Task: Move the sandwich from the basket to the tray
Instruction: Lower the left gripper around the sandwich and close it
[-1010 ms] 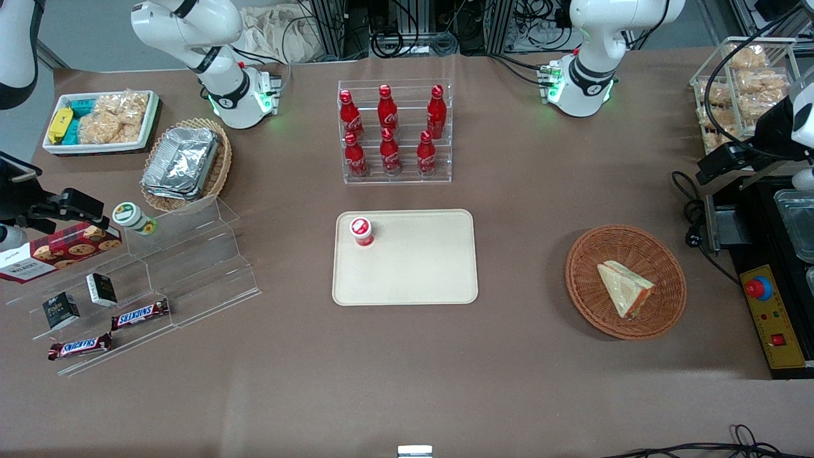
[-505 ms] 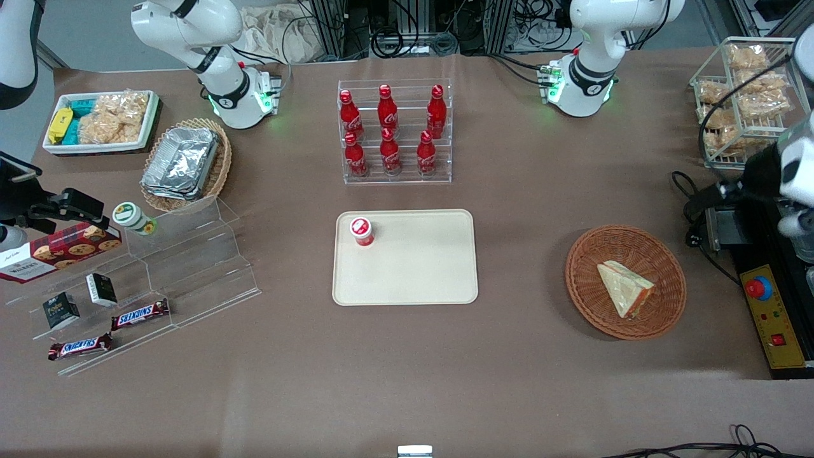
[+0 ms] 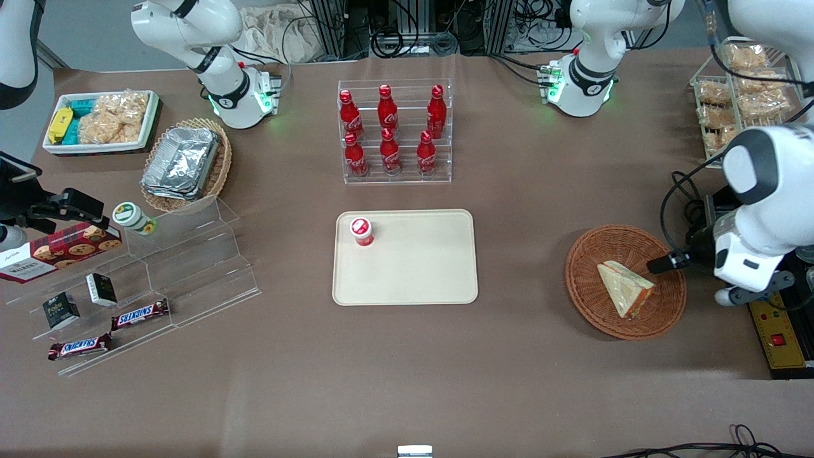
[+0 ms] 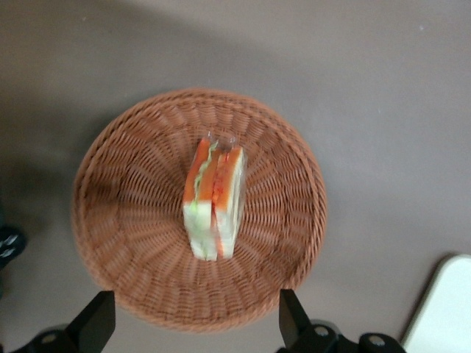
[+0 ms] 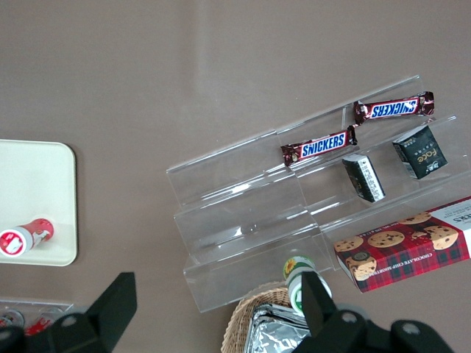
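The sandwich [image 3: 625,289], a wrapped wedge with an orange and green filling edge, lies in the round orange-brown wicker basket [image 3: 591,254]. The beige tray [image 3: 420,267] lies flat on the table, toward the parked arm's end from the basket. My left gripper [image 3: 747,289] hangs above the table beside the basket's rim, at the working arm's end. In the left wrist view the sandwich [image 4: 213,198] sits at the middle of the basket [image 4: 125,198], and the gripper [image 4: 193,323] is open and empty, its fingers [image 4: 96,323] spread wide over the basket's rim. A corner of the tray [image 4: 445,309] shows there too.
A small red-capped bottle [image 3: 362,230] stands on the tray's corner. A rack of red cola bottles [image 3: 394,130] stands farther from the camera than the tray. A black control box [image 3: 776,318] and a wire rack of bagged snacks [image 3: 744,95] sit at the working arm's end.
My left arm has swung in from the table's end and come down toward the basket. The sandwich, basket and tray have not moved.
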Robot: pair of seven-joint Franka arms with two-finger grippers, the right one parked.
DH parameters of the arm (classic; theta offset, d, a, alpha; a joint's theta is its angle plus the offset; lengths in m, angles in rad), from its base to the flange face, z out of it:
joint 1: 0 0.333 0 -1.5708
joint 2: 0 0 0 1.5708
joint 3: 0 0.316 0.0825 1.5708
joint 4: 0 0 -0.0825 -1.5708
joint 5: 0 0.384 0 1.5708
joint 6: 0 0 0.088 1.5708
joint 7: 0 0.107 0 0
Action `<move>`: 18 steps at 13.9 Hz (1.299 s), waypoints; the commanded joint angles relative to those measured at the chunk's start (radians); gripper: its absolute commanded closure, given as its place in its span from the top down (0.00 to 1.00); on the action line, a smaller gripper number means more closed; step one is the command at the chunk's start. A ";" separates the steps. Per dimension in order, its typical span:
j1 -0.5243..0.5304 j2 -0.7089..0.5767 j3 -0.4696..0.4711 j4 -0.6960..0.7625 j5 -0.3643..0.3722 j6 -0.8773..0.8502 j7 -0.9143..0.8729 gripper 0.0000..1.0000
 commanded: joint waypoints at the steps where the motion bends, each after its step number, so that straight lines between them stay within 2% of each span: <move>1: 0.012 0.040 -0.009 -0.047 -0.017 0.115 0.000 1.00; 6: 0.022 0.142 -0.010 -0.111 -0.022 0.356 0.000 1.00; 9: 0.019 0.179 -0.016 -0.154 -0.069 0.468 0.000 1.00; 10: 0.019 0.179 -0.016 -0.156 -0.082 0.470 -0.003 0.89; 13: 0.016 0.169 -0.016 -0.151 -0.119 0.465 -0.003 0.35; 15: 0.016 0.134 -0.016 -0.147 -0.119 0.449 -0.002 0.08; 18: 0.016 0.025 -0.013 -0.099 -0.103 0.251 0.009 0.02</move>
